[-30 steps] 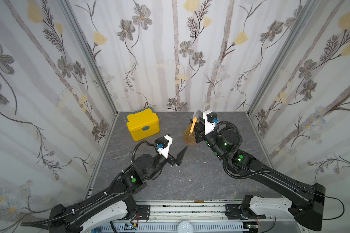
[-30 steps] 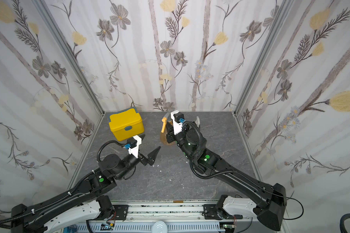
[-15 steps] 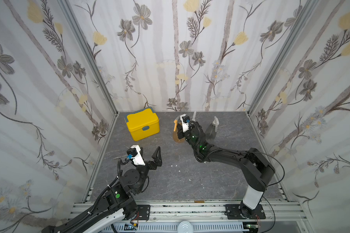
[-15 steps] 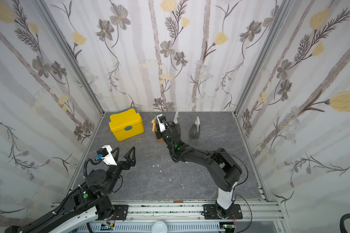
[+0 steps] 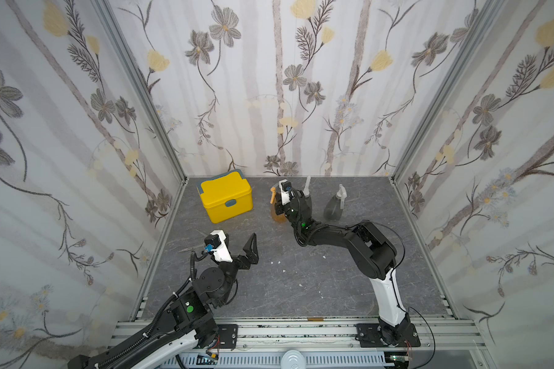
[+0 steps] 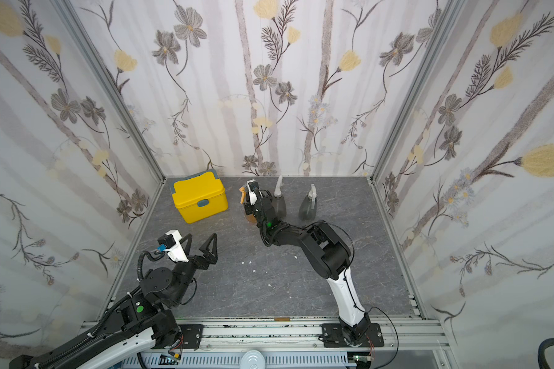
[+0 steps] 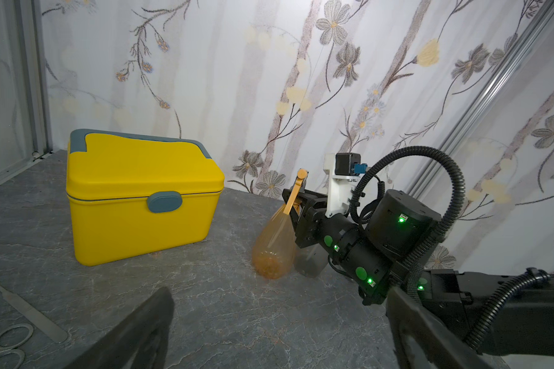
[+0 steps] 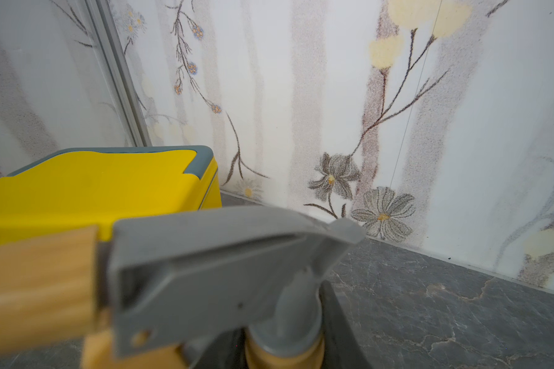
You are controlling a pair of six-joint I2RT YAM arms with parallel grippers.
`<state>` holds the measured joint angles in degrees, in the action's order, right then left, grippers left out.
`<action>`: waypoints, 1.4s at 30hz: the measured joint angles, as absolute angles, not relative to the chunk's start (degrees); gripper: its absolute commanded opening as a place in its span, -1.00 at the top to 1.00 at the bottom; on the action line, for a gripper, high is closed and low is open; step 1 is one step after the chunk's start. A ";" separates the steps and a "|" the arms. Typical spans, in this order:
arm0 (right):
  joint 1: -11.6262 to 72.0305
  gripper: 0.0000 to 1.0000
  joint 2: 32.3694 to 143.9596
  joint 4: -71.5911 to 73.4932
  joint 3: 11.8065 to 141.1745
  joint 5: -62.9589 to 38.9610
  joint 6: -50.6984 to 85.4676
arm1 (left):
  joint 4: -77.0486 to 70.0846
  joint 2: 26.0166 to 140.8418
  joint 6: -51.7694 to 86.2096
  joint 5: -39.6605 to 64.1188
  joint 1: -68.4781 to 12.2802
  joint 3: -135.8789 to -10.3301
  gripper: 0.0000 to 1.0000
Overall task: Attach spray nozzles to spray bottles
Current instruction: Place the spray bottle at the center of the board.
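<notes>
The amber-orange spray bottle (image 5: 276, 216) (image 6: 249, 218) (image 7: 272, 252) leans near the back wall with its base on the floor. A spray nozzle (image 8: 211, 265) with a grey head and an orange trigger (image 7: 296, 190) sits on its neck. My right gripper (image 5: 283, 206) (image 7: 301, 220) (image 8: 282, 351) is shut on that neck, a dark finger (image 8: 336, 319) on either side. Two smoky grey spray bottles (image 5: 333, 209) (image 6: 280, 206) stand upright beside it, each with a whitish nozzle (image 5: 341, 191) on top. My left gripper (image 5: 237, 244) (image 6: 199, 243) (image 7: 279, 297) hangs open and holds nothing, well in front of the bottles.
A yellow lidded box (image 5: 226, 199) (image 7: 141, 198) stands at the back left, close to the orange bottle. Small scissors (image 7: 4, 345) and a thin metal strip (image 7: 29, 311) lie on the floor by the left wall. A few white specks (image 5: 279, 262) dot the middle floor.
A second ago the right arm held the orange bottle raised, with the left gripper close by. The bottle has gone down and back toward the wall; the left arm has pulled back to the front left.
</notes>
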<state>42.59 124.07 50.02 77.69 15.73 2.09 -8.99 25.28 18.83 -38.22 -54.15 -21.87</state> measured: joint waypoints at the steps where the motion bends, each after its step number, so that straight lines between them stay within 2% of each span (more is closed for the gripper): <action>1: 42.59 0.66 124.18 50.28 77.69 15.62 2.15 | -9.43 25.28 18.61 -38.04 -54.11 -21.85 -1.00; 3: 42.59 0.38 124.18 50.30 77.62 15.29 2.94 | -10.11 25.41 18.20 -37.36 -54.02 -21.85 -1.00; 7: 42.76 0.11 124.14 51.00 76.31 14.87 3.75 | -11.05 25.85 17.96 -36.80 -53.95 -21.85 -1.00; 16: 43.44 -0.10 121.38 49.43 72.53 13.54 4.32 | -11.35 25.87 17.65 -35.16 -53.84 -21.85 -1.00; 33: 43.72 -0.25 109.95 46.11 61.93 12.38 3.38 | -11.55 28.18 15.90 -32.80 -53.43 -25.36 -1.00; 39: 46.48 -0.71 97.97 43.44 56.86 12.34 1.26 | -7.75 29.71 13.21 -35.44 -53.43 -33.08 -1.00; 41: 48.01 -1.00 92.14 41.67 55.57 12.82 0.75 | -7.11 30.17 11.35 -35.99 -53.43 -35.90 -1.00; 42: 48.64 -0.99 88.82 40.84 54.98 13.08 0.71 | -6.96 30.68 10.17 -36.03 -53.43 -37.28 -1.00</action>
